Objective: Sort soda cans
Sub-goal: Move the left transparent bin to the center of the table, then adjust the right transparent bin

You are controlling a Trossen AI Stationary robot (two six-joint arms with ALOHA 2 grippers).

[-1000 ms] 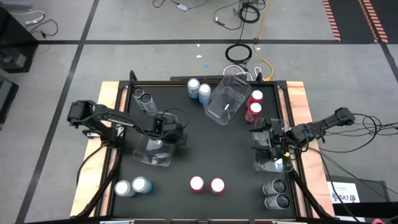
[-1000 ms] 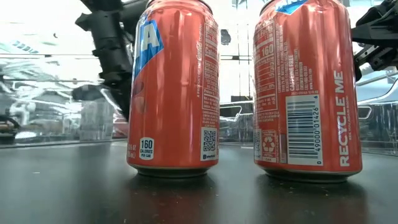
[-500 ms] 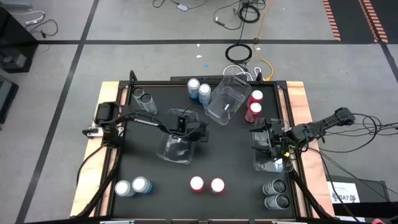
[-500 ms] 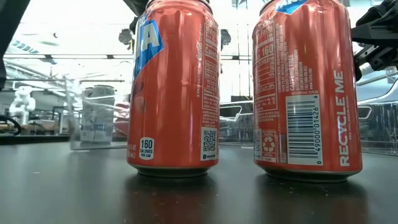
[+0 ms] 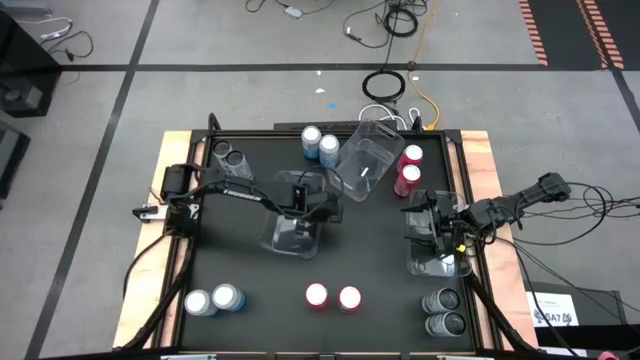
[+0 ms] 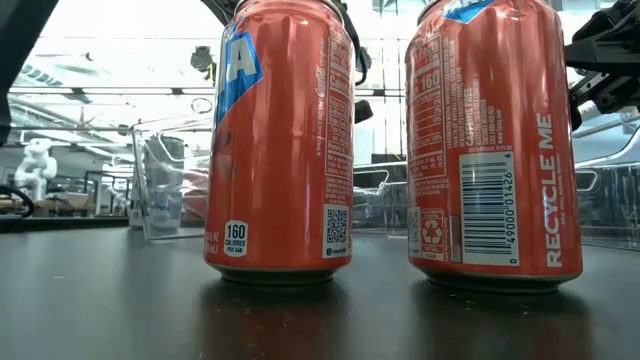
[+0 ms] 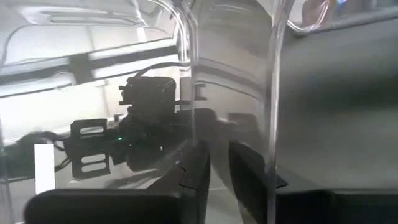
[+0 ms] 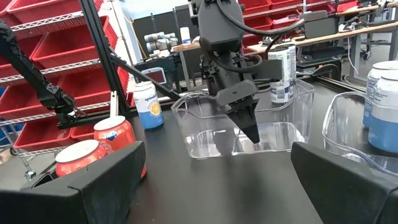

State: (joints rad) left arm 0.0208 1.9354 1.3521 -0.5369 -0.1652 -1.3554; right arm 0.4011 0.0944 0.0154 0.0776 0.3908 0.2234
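— Where's the left gripper (image 5: 303, 205)?
— Mid-table, fingers pinching a clear bin's (image 5: 290, 236) wall; the left wrist view shows that.
— The right gripper (image 5: 432, 222)?
— Spread open. Red cans (image 5: 332, 297) stand at the table's front edge.

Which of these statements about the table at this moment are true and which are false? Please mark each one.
1. The left gripper grips the wall of a clear bin. True.
2. Two red cans stand at the table's near edge. True.
3. The bin held by the left arm contains blue cans. False: it is empty.
4. The right gripper is over the table's left side. False: it is at the right side, over another clear bin.
5. A pair of dark cans stands at the near right corner. True.
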